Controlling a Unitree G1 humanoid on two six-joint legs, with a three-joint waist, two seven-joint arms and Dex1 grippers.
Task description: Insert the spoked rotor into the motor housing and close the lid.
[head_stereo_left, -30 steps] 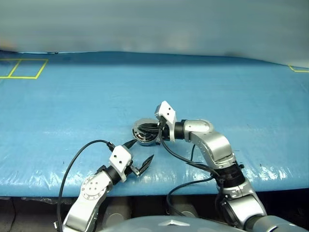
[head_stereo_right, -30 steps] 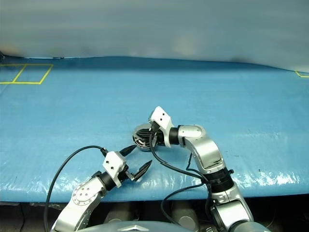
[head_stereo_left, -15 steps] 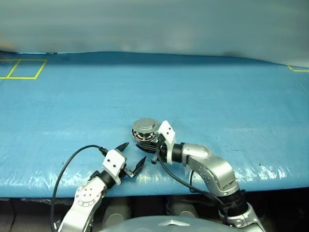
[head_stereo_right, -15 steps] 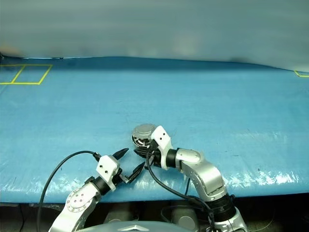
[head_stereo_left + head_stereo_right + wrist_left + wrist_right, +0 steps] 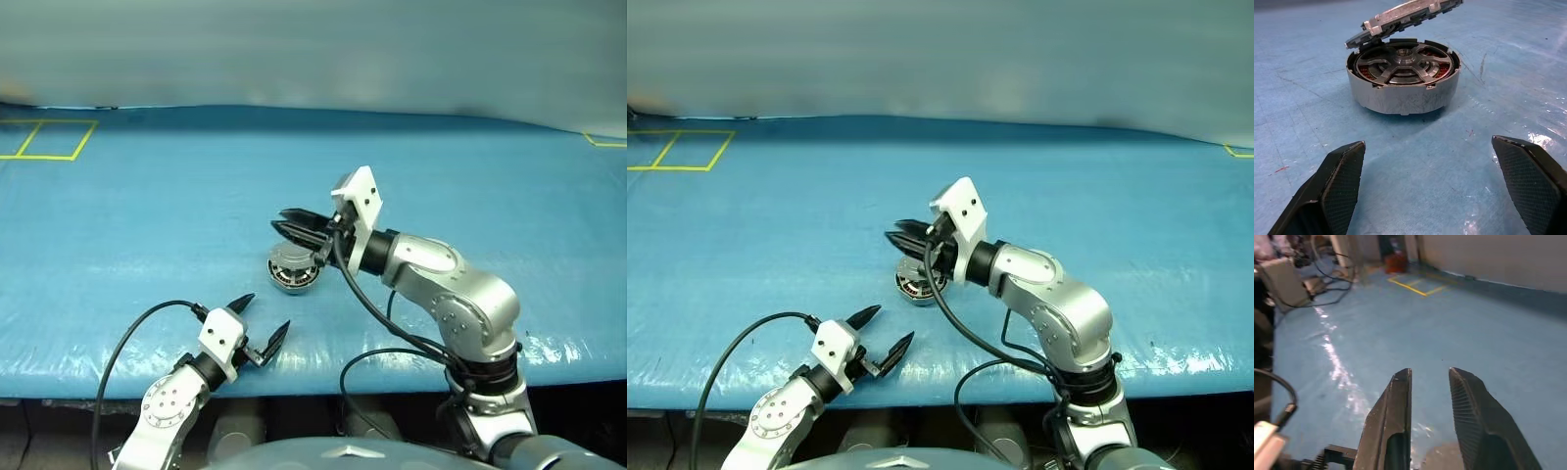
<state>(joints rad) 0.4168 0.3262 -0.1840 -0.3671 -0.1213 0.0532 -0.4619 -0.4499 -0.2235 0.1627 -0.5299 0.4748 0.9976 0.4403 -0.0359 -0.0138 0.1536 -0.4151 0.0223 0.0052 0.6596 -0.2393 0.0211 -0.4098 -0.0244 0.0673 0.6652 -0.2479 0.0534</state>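
Your head cams looked fwd and down over the blue desk; both shared it. L wrist cam sat low, close to the motor housing; R wrist cam faced across the desk.

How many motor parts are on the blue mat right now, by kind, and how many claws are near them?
Motor housing: 1
Spoked rotor, seated in the housing: 1
Lid, propped partly open over the housing: 1
Claws: 2, left claw and right claw, neither holding anything
Total: 5
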